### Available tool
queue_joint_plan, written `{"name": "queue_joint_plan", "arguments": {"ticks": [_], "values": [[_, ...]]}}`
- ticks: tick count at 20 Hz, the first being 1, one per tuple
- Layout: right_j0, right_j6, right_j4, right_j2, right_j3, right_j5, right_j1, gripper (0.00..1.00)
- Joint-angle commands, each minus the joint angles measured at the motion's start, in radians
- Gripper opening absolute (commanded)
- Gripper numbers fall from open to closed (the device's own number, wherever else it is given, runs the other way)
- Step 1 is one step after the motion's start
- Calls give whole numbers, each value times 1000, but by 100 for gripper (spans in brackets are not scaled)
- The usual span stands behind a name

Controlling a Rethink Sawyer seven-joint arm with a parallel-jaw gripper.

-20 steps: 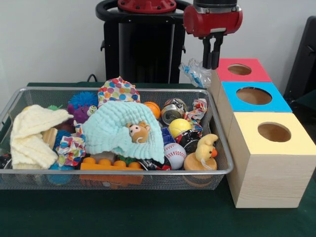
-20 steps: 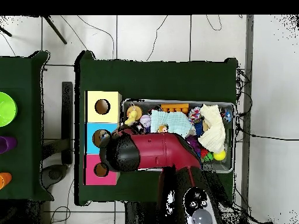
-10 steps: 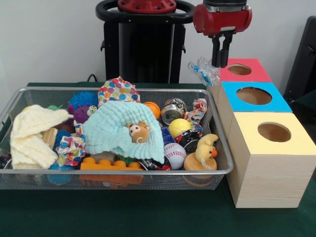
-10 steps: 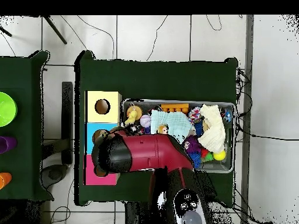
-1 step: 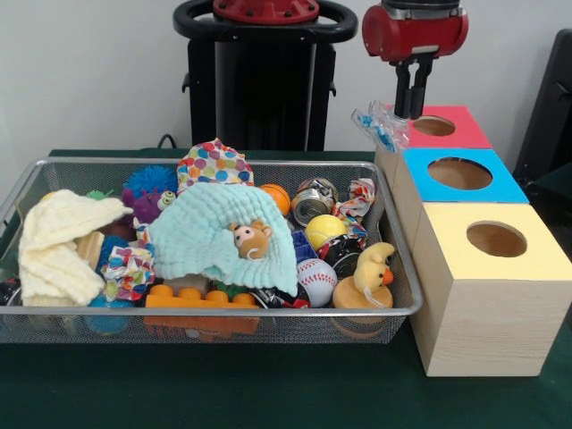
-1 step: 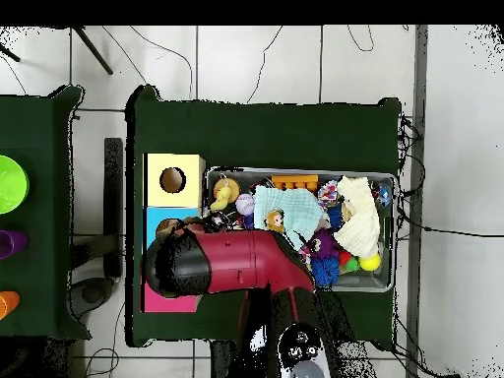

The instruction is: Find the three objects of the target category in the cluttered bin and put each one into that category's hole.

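In the front view my gripper [image 5: 412, 113] is shut on a crumpled clear plastic wrapper with blue print [image 5: 379, 128]. It hangs at the left edge of the red-topped box [image 5: 465, 124], just left of that box's hole [image 5: 434, 126], and the wrapper dangles off the box's left side. The blue-topped box [image 5: 500, 183] and the yellow-topped box [image 5: 536, 259] stand in a row nearer the camera. From overhead, the red arm head [image 6: 179, 269] covers the gripper and most of the red box [image 6: 157, 299].
A wire mesh bin [image 5: 214, 312] left of the boxes holds a mint cloth [image 5: 206, 234], a yellow cloth [image 5: 58, 241], crushed cans [image 5: 313, 201], a baseball [image 5: 316, 279], a yellow ball [image 5: 324, 229], a duck toy [image 5: 371, 268] and orange bricks [image 5: 192, 297].
My gripper has carried the plastic wrapper rightwards in the front view, from beside the bin's far corner to the edge of the red box.
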Motion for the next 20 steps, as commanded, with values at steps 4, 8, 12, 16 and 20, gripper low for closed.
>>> {"name": "queue_joint_plan", "arguments": {"ticks": [4,8,12,16,20], "values": [[40,227,54,-53,-16,97,1,0],[63,238,67,-69,-13,82,9,0],[97,258,82,-92,-27,80,21,0],[125,278,101,-112,-33,72,31,0],[152,292,119,-134,-46,73,41,0]]}}
